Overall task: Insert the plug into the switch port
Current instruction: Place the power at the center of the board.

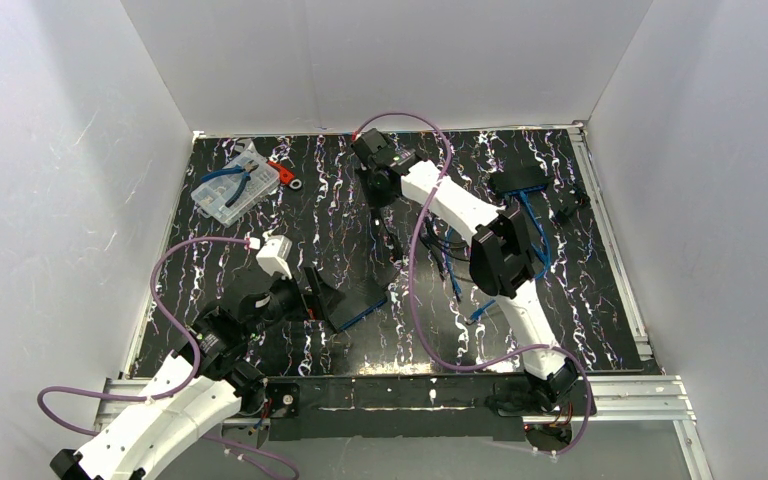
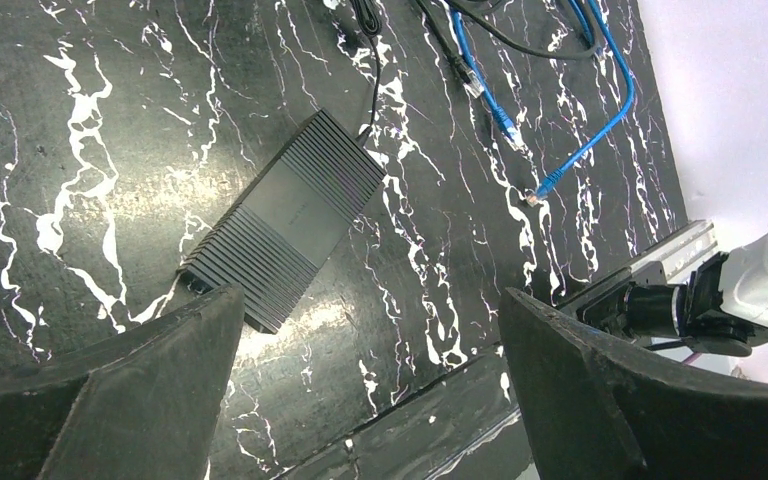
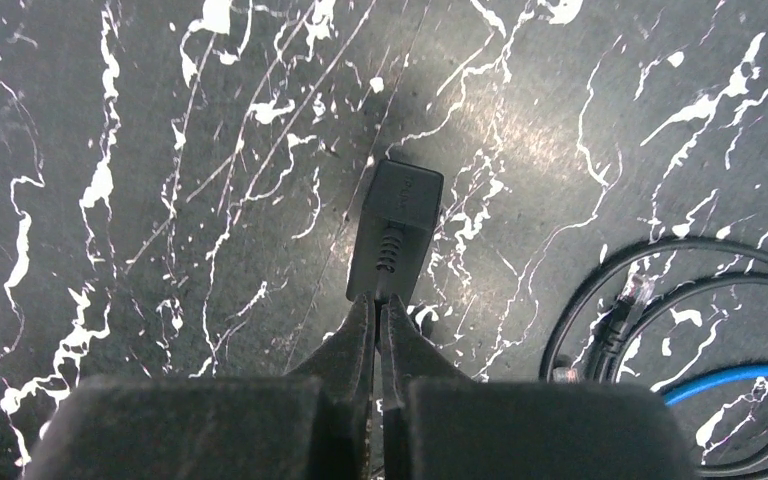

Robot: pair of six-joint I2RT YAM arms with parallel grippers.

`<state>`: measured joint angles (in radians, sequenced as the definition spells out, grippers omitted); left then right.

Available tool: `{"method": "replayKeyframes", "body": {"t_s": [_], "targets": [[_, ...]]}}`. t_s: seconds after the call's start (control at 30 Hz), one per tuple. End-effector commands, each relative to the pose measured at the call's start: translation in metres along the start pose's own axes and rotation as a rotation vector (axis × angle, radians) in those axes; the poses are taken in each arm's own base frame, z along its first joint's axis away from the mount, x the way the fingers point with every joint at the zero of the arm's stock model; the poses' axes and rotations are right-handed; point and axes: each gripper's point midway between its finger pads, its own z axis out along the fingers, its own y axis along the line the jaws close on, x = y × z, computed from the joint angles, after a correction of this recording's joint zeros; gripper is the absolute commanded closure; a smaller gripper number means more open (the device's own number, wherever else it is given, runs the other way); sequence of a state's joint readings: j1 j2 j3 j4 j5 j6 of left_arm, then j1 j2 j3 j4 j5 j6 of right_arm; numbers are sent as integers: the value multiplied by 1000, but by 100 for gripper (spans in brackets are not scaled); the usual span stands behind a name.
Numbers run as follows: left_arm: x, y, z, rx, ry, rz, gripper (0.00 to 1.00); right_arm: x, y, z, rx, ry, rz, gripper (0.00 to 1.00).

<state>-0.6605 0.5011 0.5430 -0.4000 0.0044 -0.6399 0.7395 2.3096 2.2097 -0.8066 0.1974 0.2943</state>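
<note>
Jaws of the right gripper (image 3: 380, 305) were pinched shut on nothing, above the black plug (image 3: 396, 225). The plug lay on the table (image 3: 110, 150), well apart from the switch (image 2: 285, 215). The left gripper (image 2: 370, 300) gaped wide, empty, above the switch, likely to brace it. Port faces not visible.

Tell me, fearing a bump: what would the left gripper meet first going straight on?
Likely the black ribbed box, ahead of the open left gripper; depth is unclear, so perhaps bare table first.
</note>
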Motion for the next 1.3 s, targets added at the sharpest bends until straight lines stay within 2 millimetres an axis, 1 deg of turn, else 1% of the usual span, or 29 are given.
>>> {"method": "replayKeyframes", "body": {"t_s": [0.0,0.07,0.17,0.23,0.3,0.33,0.4,0.47,0.6,0.67,0.73,0.87,0.9,0.97,1.03,1.07,1.13,1.17,1.27], "targets": [[5,-3,-1,21,25,-4,2,6,2,1,-30,48,-14,99],[7,-3,0,20,28,-8,2,12,3,4,-34,69,-14,98],[7,-3,1,23,30,-12,2,15,5,5,-45,73,-6,87],[9,-3,2,23,33,-18,2,12,8,1,-62,64,0,74],[9,-3,3,23,36,-21,2,7,9,-5,-67,44,5,58],[9,-3,3,24,37,-22,2,3,8,-10,-65,33,8,52],[11,-3,3,22,43,-25,2,-5,7,-20,-60,2,11,45],[11,-3,2,22,42,-27,2,-13,4,-35,-51,-30,13,41],[11,-2,1,20,43,-27,2,-24,-7,-68,-22,-105,11,40],[11,-2,1,17,43,-26,2,-23,-15,-83,-4,-130,1,39],[10,-2,1,17,41,-24,2,-19,-23,-95,21,-140,-16,38],[9,-2,1,14,42,-14,2,4,-42,-115,69,-119,-75,38],[8,-2,1,12,42,-9,2,12,-46,-115,78,-102,-96,37],[8,-2,1,10,41,2,2,25,-55,-123,97,-85,-141,37],[6,-1,1,7,36,14,2,44,-66,-128,121,-39,-188,37],[5,-2,1,7,32,20,0,54,-70,-130,127,-21,-216,37],[3,-1,1,2,26,26,0,69,-77,-132,130,6,-259,36],[3,0,1,1,23,29,0,80,-80,-130,133,30,-279,36],[3,0,3,2,25,33,1,104,-86,-129,122,103,-342,34]]}}
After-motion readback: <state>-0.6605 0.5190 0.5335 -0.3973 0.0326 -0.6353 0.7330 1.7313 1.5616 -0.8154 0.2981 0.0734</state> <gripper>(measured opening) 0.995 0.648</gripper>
